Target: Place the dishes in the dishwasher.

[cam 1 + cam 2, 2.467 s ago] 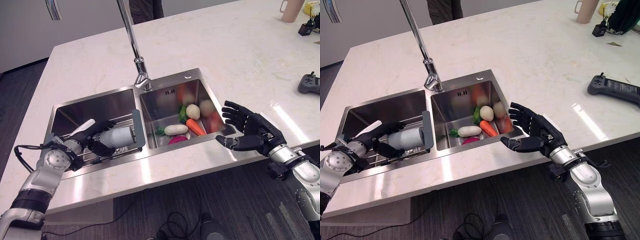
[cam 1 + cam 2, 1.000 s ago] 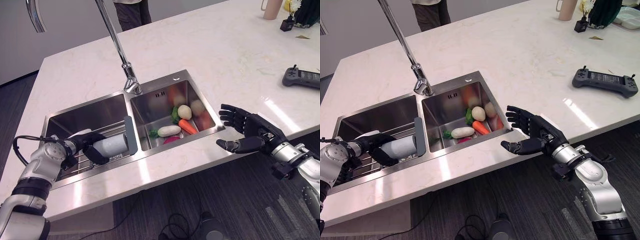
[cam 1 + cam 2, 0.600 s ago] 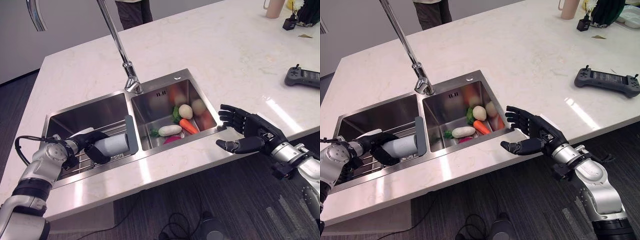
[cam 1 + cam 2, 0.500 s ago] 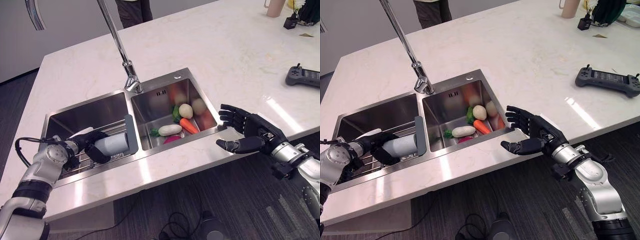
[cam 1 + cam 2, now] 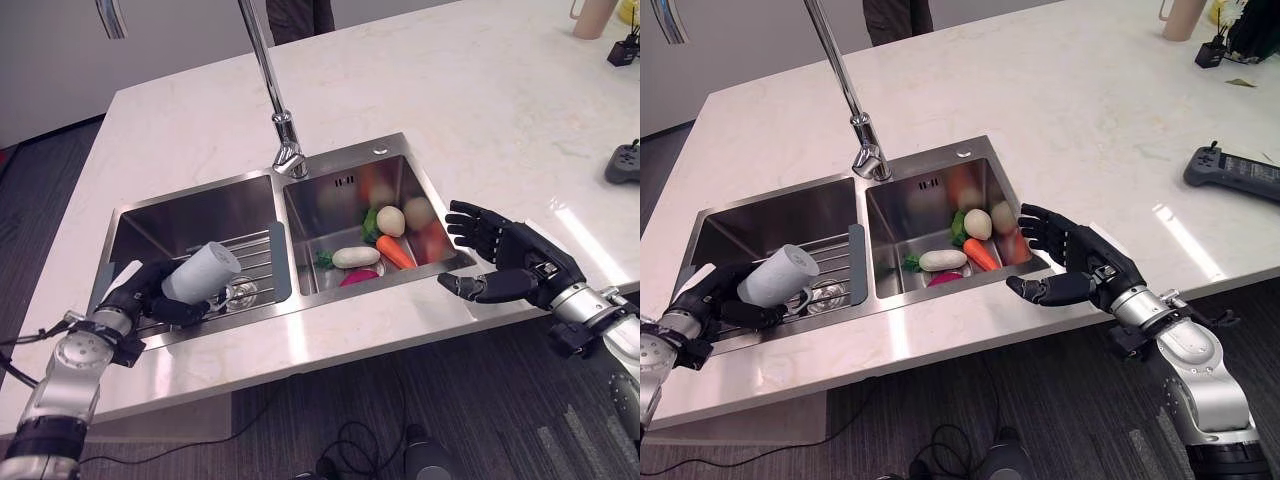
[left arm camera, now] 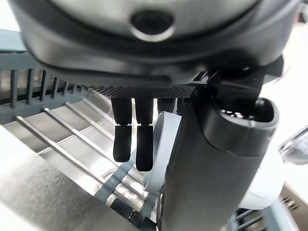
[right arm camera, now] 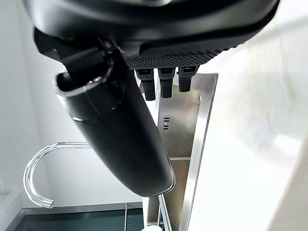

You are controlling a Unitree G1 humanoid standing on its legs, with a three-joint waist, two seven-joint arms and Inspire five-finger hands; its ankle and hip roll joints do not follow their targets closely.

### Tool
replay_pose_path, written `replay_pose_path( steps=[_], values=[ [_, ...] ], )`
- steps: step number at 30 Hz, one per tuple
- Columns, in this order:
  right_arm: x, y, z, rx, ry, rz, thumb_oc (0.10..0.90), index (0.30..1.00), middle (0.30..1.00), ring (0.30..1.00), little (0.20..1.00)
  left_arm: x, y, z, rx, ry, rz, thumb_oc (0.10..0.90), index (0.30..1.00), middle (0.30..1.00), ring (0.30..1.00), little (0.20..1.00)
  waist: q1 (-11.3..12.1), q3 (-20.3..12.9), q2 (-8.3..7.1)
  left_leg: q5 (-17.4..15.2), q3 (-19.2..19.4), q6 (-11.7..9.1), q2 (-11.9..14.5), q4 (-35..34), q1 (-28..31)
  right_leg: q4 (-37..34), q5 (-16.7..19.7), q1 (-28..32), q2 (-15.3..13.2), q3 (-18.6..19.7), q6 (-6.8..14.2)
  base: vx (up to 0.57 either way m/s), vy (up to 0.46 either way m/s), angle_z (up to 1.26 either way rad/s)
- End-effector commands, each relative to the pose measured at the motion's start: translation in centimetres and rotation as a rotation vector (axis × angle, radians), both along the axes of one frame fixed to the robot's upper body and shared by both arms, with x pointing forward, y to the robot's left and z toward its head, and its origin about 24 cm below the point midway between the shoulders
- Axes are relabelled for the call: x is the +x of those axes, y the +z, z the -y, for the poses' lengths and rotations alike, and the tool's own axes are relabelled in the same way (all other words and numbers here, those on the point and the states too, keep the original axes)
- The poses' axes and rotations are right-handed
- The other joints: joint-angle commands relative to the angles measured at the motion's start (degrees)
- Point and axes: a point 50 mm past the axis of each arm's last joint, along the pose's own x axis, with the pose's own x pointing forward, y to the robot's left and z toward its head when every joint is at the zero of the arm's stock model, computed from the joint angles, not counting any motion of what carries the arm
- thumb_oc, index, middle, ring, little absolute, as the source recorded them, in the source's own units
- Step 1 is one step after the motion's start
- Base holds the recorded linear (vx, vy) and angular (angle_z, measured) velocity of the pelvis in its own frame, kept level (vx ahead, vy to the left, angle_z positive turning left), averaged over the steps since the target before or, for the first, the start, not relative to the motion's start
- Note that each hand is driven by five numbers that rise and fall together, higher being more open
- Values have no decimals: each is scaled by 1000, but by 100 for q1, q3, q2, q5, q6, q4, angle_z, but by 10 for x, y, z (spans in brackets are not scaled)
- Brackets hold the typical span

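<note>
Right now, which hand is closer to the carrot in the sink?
Right. The right hand hovers open beside the sink's edge near the carrot; the left hand holds a mug across the other basin.

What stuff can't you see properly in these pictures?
- The white cup: its far side, hidden by the left hand curled round it.
- The pink vegetable: mostly hidden behind the sink front wall, both eye views.
- The faucet: its top is cut off by the frame edge.
- The controller: cut off at the right edge.
</note>
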Motion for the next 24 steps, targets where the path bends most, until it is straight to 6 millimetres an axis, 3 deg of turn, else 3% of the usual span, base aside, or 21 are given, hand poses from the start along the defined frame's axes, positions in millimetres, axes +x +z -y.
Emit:
replay_pose_path(
  steps=[1, 5, 9, 24],
  values=[
    [-10, 55, -12, 16, 43, 323, 800, 900, 900, 900, 900, 2, 77, -16, 37, 24, 325, 400, 300, 300, 300, 300, 137, -422, -264, -926, -228, -54, -177, 660, -212, -29, -743, 360, -131, -532, 373, 5, -14, 16],
    [-11, 56, -14, 24, 46, 330, 800, 900, 900, 900, 900, 0, 99, 2, 2, -58, 466, 400, 300, 300, 300, 300, 211, -414, -301, -927, -256, -53, -171, 660, -222, -29, -743, 373, -162, -592, 375, 6, -4, 14],
    [-11, 50, -22, 44, 43, 328, 800, 900, 900, 900, 900, -1, 120, 34, -31, -157, 593, 400, 300, 300, 300, 300, 334, -417, -359, -936, -305, -41, -175, 660, -233, -29, -748, 408, -227, -720, 391, -6, -40, 15],
    [-18, 40, -36, 127, 41, 339, 800, 900, 900, 900, 900, -19, 143, 76, -338, -388, 807, 400, 300, 300, 300, 300, 432, -520, -375, -966, -418, -52, -174, 660, -216, -29, -832, 494, -179, -815, 347, 9, -80, 7]
  ],
)
